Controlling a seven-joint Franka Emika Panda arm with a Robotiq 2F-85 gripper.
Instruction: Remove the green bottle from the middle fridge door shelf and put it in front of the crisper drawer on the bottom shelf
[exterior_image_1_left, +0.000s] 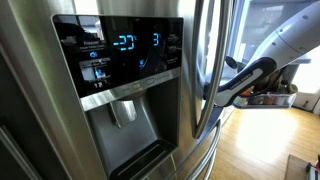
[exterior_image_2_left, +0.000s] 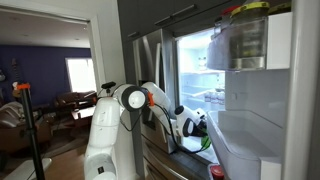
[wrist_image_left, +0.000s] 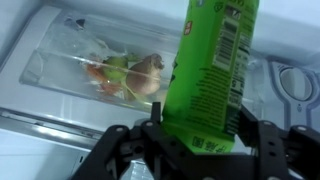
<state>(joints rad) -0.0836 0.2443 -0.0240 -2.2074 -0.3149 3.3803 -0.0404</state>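
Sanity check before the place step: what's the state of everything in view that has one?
green bottle: upright, gripped in the claw, in front of the crisper drawer
claw: shut on the green bottle
crisper drawer: shut, produce inside
shelved fridge door: open
dispenser display: lit
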